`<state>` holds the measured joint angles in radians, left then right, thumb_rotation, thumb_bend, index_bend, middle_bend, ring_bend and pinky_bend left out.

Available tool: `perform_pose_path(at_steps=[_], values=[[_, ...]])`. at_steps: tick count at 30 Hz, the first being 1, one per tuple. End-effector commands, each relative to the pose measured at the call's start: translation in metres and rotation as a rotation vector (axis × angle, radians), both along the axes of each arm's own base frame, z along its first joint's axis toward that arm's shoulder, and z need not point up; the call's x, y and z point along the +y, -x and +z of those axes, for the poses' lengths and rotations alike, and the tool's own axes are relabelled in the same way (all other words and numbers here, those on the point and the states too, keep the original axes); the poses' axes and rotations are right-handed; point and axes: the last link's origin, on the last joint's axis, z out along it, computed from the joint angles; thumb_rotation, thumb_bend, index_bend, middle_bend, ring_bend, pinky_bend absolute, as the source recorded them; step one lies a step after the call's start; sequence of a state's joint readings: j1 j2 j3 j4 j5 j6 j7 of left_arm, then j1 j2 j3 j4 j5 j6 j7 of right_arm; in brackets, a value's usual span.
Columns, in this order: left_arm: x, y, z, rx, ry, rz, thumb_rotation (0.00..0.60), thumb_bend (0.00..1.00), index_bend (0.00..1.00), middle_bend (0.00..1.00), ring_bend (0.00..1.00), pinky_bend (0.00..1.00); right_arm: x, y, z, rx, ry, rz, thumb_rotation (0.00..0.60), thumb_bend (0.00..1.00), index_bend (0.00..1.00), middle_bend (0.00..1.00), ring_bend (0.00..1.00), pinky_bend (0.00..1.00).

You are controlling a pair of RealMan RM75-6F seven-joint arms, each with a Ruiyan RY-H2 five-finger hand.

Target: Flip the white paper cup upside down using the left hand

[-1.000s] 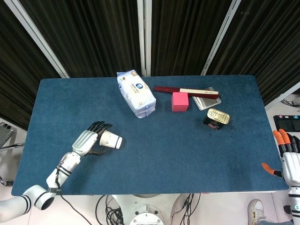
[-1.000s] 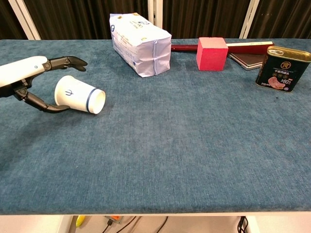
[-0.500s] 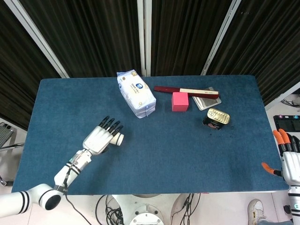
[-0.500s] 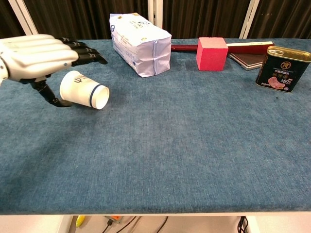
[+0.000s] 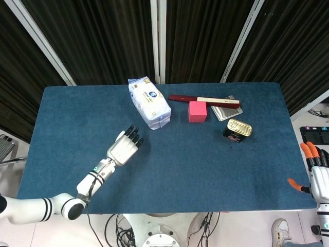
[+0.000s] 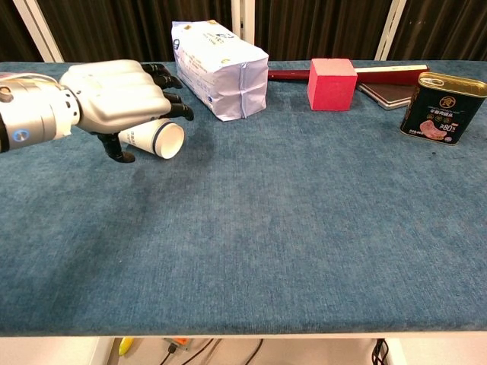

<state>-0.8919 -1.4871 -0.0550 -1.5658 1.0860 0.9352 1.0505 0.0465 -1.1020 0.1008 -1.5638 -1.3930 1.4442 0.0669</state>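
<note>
The white paper cup [image 6: 157, 138] lies on its side on the blue table [image 6: 289, 228], its open mouth turned right and toward the chest camera. My left hand [image 6: 122, 95] arches over it, dark fingertips [image 6: 179, 114] curling past the rim and the thumb under the cup's near side, but it is still mostly open. From the head view my left hand [image 5: 125, 147] covers most of the cup. My right hand [image 5: 314, 174] hangs off the table's right edge with its fingers apart and nothing in it.
A white tissue pack [image 6: 219, 68] stands just behind and to the right of the cup. Further right are a pink cube [image 6: 332, 84], a dark red flat box [image 5: 203, 99], a silver case [image 5: 226, 111] and a tin can [image 6: 441, 106].
My left hand has swung over the cup, nudging it slightly right and toward the tissue pack. The right hand has not moved.
</note>
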Motion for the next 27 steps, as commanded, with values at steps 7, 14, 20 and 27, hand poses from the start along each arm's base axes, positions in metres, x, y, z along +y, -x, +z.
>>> perform_pose_path(at_steps=[7, 14, 20, 27], values=[[0.005, 0.005, -0.008, 0.0, -0.013, -0.078, 0.6, 0.19, 0.3, 0.33, 0.0, 0.0, 0.0, 0.002, 0.0, -0.006, 0.001, -0.012, 0.6, 0.07, 0.0, 0.0, 0.0, 0.0], [0.009, 0.006, -0.007, -0.09, -0.045, -0.152, 0.6, 0.2, 0.44, 0.47, 0.08, 0.04, 0.0, 0.003, 0.0, -0.007, -0.004, -0.017, 0.6, 0.08, 0.0, 0.0, 0.0, 0.0], [0.006, 0.005, 0.01, -0.373, -0.044, -0.065, 0.6, 0.2, 0.46, 0.49, 0.11, 0.05, 0.001, 0.006, 0.002, -0.011, 0.01, -0.022, 0.6, 0.08, 0.0, 0.0, 0.0, 0.0], [0.002, 0.036, 0.035, -0.927, 0.055, 0.322, 0.6, 0.22, 0.46, 0.49, 0.12, 0.06, 0.001, 0.007, 0.003, -0.017, 0.009, -0.022, 0.6, 0.08, 0.0, 0.0, 0.0, 0.0]])
